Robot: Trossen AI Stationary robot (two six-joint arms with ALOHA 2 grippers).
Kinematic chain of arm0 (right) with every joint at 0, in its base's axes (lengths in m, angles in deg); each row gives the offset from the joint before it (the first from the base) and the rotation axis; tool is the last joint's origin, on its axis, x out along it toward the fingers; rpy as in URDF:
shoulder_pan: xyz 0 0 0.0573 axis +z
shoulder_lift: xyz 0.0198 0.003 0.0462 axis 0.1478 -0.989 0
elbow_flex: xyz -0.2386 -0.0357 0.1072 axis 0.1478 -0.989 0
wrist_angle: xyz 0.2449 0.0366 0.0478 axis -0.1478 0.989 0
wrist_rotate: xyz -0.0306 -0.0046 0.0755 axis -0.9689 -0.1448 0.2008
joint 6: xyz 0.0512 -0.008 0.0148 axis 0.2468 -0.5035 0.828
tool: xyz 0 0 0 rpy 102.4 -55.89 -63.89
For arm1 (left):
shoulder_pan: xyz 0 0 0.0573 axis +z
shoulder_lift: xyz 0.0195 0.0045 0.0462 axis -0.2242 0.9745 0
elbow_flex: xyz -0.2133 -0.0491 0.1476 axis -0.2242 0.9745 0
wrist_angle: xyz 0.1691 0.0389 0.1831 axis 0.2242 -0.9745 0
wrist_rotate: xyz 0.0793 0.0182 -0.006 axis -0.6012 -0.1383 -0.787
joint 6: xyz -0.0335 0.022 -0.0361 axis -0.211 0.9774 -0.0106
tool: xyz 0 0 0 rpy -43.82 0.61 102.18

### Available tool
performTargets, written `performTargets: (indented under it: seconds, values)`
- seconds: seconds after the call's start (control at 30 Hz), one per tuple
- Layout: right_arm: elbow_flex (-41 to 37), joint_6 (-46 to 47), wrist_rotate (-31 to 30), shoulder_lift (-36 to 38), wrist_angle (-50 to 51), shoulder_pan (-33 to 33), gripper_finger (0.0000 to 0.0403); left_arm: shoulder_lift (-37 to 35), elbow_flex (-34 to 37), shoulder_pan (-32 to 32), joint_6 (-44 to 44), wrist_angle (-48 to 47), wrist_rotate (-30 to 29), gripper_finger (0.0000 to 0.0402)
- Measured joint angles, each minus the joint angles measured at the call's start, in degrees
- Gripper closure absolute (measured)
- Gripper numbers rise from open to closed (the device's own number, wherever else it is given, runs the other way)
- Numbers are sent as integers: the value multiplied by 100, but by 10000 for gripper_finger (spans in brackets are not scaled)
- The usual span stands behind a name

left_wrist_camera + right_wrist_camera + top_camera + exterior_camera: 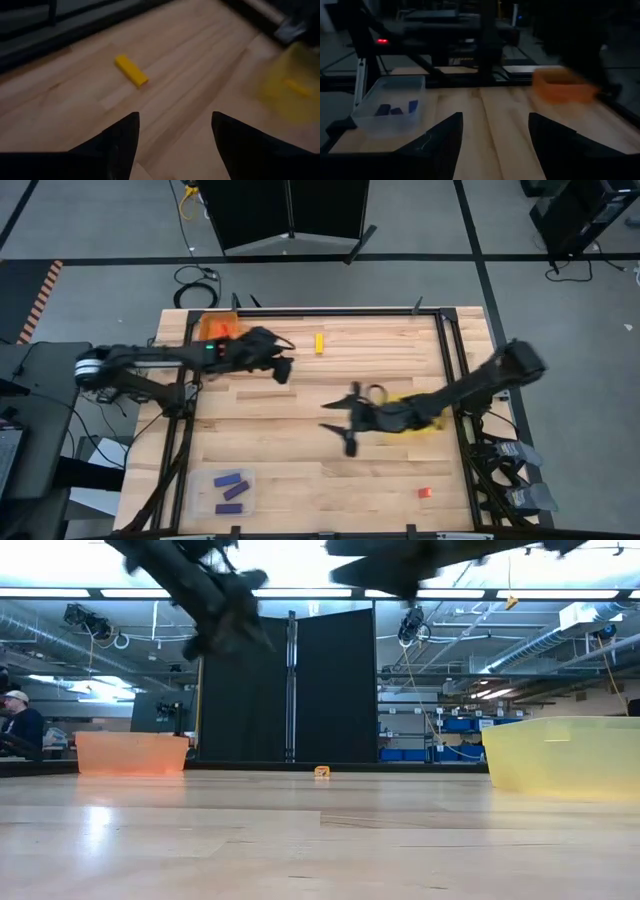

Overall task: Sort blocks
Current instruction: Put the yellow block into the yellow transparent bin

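A yellow block (319, 342) lies flat on the table near the far edge; it also shows in the left wrist view (131, 70) and the low view (322, 772). My left gripper (283, 370) hovers open and empty just left of and nearer than it (175, 117). My right gripper (338, 427) is open and empty above mid-table (495, 117). A red block (424, 492) lies near the front right. Purple blocks (232, 490) lie in a clear tray (248, 477) at the front left. Another yellow block (298, 88) lies in the yellow tray (280, 100).
An orange tray (215, 328) stands at the far left corner, beside my left arm. The yellow tray (425, 420) sits at the right, partly under my right arm. Black frame rails run along the table's edges. Bare wood lies between the trays.
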Motion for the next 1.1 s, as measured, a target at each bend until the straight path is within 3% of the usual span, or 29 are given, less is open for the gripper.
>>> performTargets:
  seconds: [0.2,0.37,0.6,0.73,0.9,1.1]
  values:
    - [-978,475,-1049,1465,534,666,166,1523,-671,328,-132,41,57,147]
    - [-1191,827,-1517,2051,1398,1295,164,2651,-1579,596,-306,-233,88,133]
    - [-1191,777,-1875,2178,1482,1907,164,4074,-3318,818,-456,-1734,32,72]
    - [-1191,808,-2020,2172,1429,2153,164,4713,-4021,882,-451,-1989,-62,35]
    - [-1191,873,-2125,2170,1396,2468,164,5168,-4488,991,-456,-1931,-39,15]
    - [-1191,870,-2448,2168,1342,2819,165,5497,-4538,1130,-569,-1951,172,25]
